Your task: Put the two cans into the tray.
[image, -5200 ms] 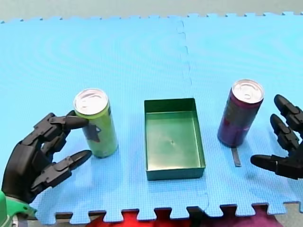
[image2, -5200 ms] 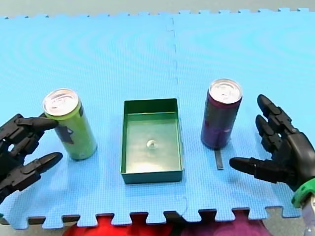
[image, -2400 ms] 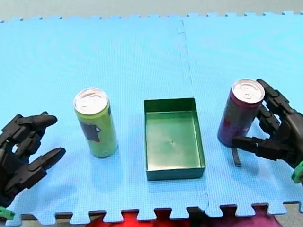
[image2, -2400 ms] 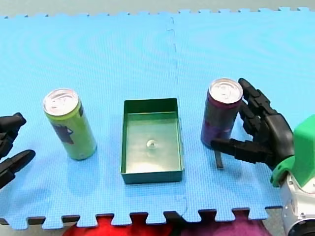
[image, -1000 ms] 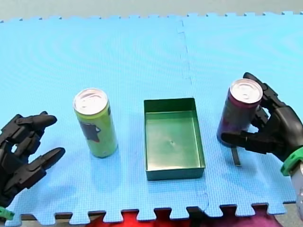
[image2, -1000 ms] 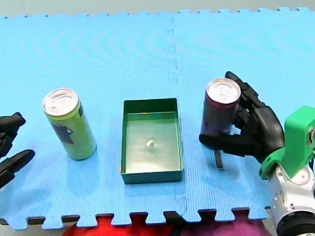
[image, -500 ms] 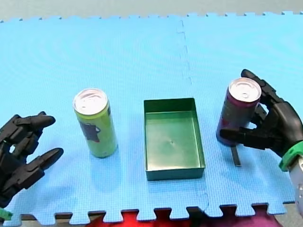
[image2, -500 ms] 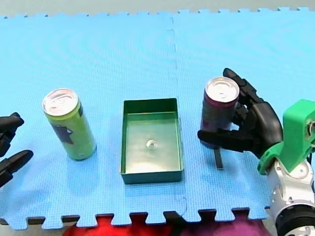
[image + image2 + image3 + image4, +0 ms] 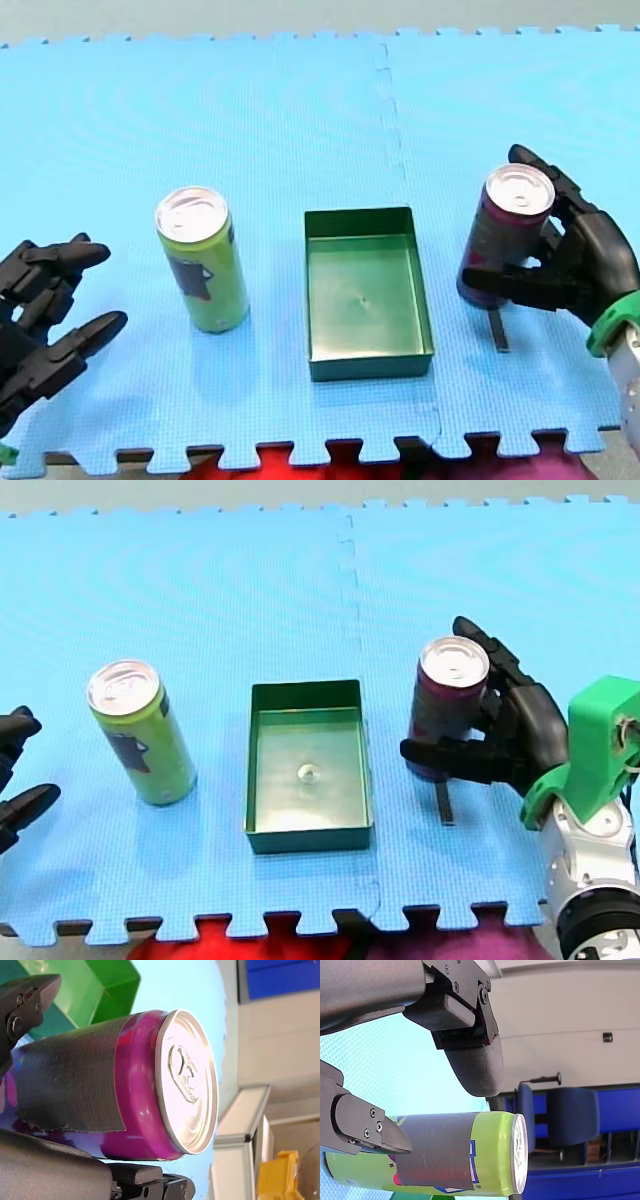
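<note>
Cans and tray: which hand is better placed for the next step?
The right. The right hand is closed around the purple can, just right of the tray. The left hand is open, to the left of the green can and apart from it.

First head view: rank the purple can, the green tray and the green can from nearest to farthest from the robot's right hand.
1. purple can: on the right side, grasped by the right hand.
2. green tray: in the centre, left of the purple can.
3. green can: left of the tray, nearer the left hand, which holds nothing at the front left.
</note>
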